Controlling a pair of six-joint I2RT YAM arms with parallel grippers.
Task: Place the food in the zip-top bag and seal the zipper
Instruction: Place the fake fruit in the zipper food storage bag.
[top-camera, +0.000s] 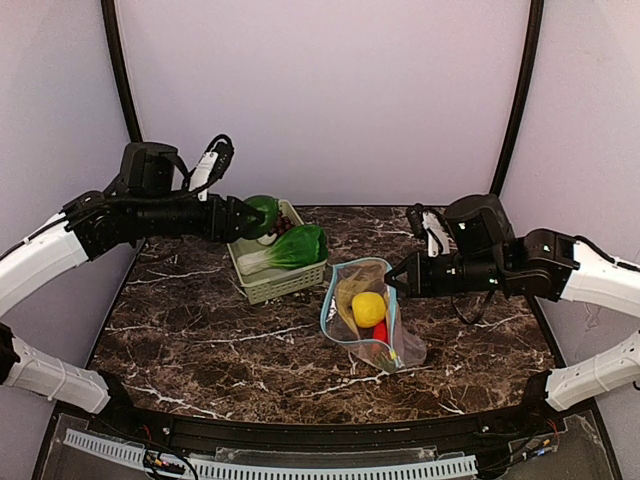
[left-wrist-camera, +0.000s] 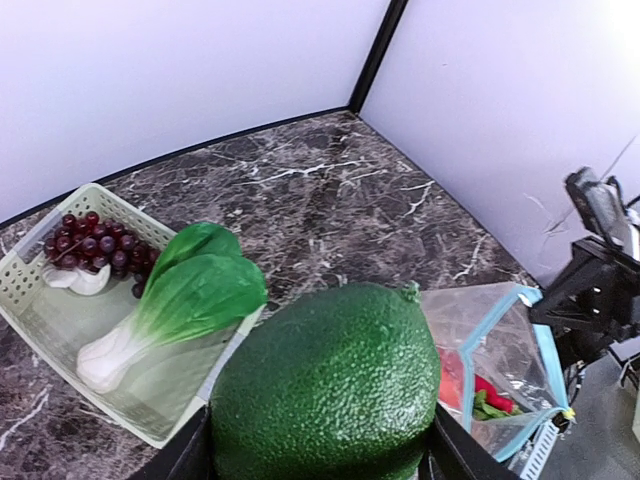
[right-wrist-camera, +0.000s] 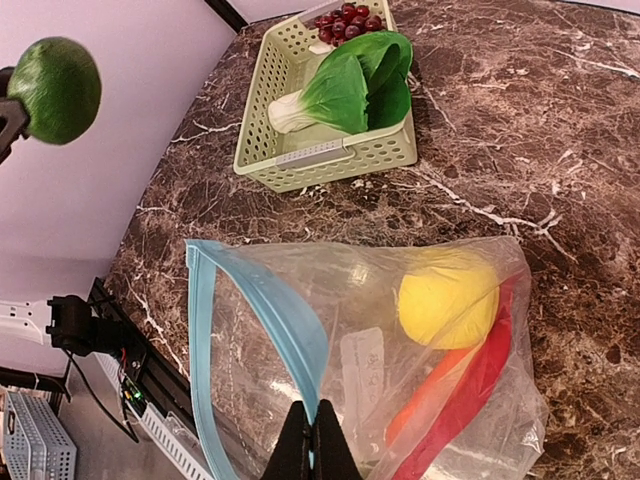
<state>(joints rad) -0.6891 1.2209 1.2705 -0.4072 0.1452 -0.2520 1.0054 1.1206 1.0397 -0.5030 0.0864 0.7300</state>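
My left gripper (top-camera: 250, 218) is shut on a dark green pebbly piece of food (left-wrist-camera: 325, 385), held in the air above the basket's left end. The clear zip-top bag (right-wrist-camera: 400, 340) lies on the table to the right of the basket, its mouth gaping. A yellow lemon (right-wrist-camera: 447, 297) and red chilli peppers (right-wrist-camera: 480, 390) lie inside it. My right gripper (right-wrist-camera: 312, 440) is shut on the light blue zipper (right-wrist-camera: 270, 300) strip and holds that side of the mouth up. A small yellowish slider tab (left-wrist-camera: 567, 412) sits at one end of the strip.
A pale green slotted basket (right-wrist-camera: 330, 155) stands left of the bag at the back. It holds a bok choy (left-wrist-camera: 180, 300), dark purple grapes (left-wrist-camera: 90, 245) and a white garlic (left-wrist-camera: 80, 280). Walls close in the table at the back and on both sides.
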